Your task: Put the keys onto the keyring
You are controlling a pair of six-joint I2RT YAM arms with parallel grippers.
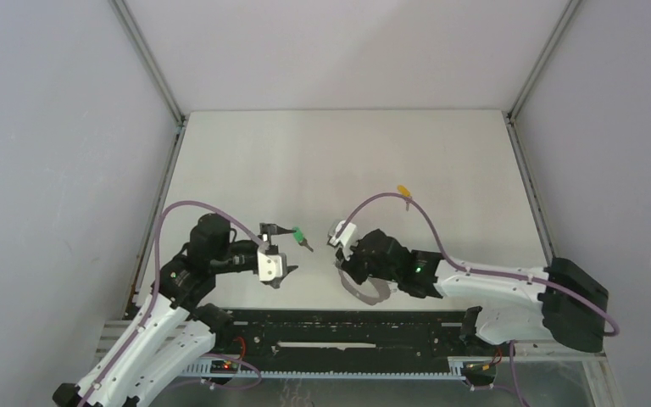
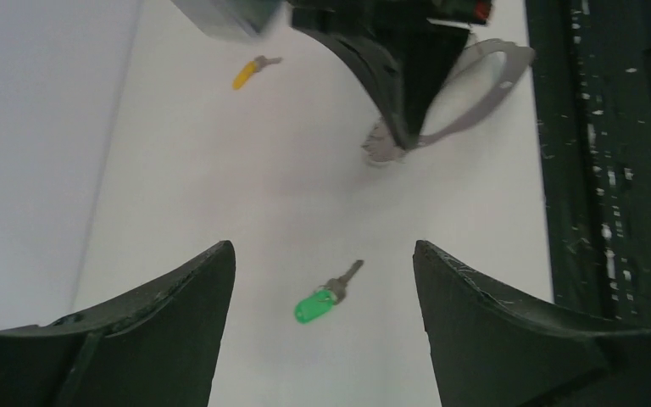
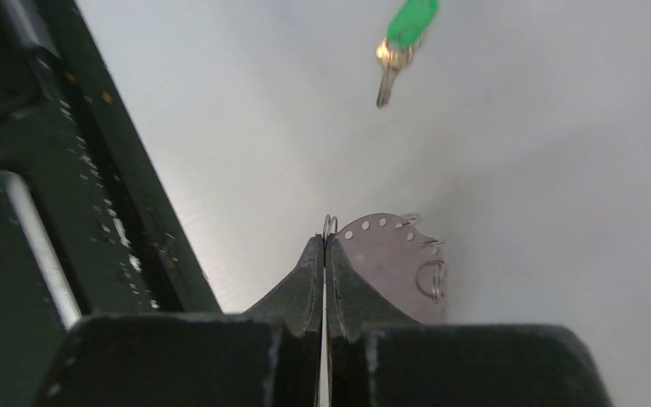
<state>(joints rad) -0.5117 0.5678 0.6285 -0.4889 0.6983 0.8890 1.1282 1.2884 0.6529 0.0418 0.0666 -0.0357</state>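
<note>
Left fingers (image 2: 212, 280) spread over the green key (image 2: 316, 305); right fingers (image 3: 324, 254) clamped on the keyring (image 2: 483, 85).
The left fingers stand wide apart and hold nothing, with the green key lying on the surface (image 2: 220, 170) between their tips. The right fingers are pressed together on the keyring's rim, ahead of the left fingers. The yellow key (image 2: 246, 75) lies further ahead, well apart.

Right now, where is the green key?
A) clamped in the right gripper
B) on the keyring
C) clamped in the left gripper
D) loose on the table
D: the green key lies untouched on the table ahead of the open left gripper; the right gripper pinches only the keyring.
</note>
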